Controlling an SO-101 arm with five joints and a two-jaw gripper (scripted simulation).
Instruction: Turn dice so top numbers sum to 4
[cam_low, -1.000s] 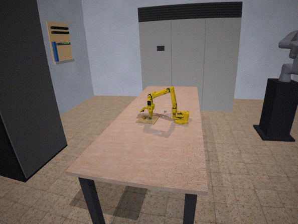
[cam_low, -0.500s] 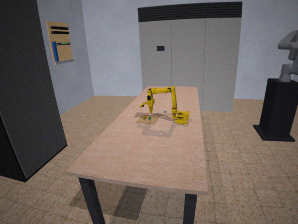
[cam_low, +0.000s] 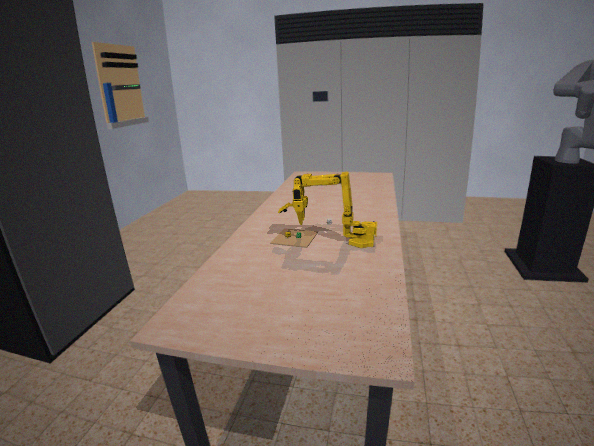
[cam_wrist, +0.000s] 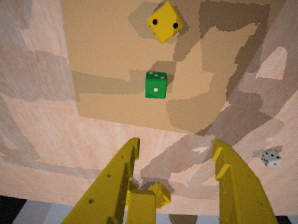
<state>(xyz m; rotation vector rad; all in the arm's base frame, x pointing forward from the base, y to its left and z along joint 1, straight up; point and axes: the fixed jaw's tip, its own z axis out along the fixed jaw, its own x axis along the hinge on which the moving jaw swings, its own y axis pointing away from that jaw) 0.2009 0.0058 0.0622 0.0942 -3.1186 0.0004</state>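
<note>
A tan mat [cam_wrist: 150, 60] lies on the table; it also shows in the exterior view [cam_low: 294, 238]. A green die [cam_wrist: 156, 85] lies on the mat with one pip on top, and shows in the exterior view [cam_low: 298, 233]. A yellow die [cam_wrist: 165, 21] lies farther on the mat with two pips on top, and shows in the exterior view [cam_low: 288, 233]. A white die [cam_wrist: 271, 158] lies off the mat on the bare table, and shows in the exterior view [cam_low: 328, 220]. My gripper [cam_wrist: 175, 150] hangs above the table near the mat's edge, short of the green die, open and empty.
The arm's yellow base [cam_low: 362, 234] stands on the table to the right of the mat. The table's far edge lies behind the arm.
</note>
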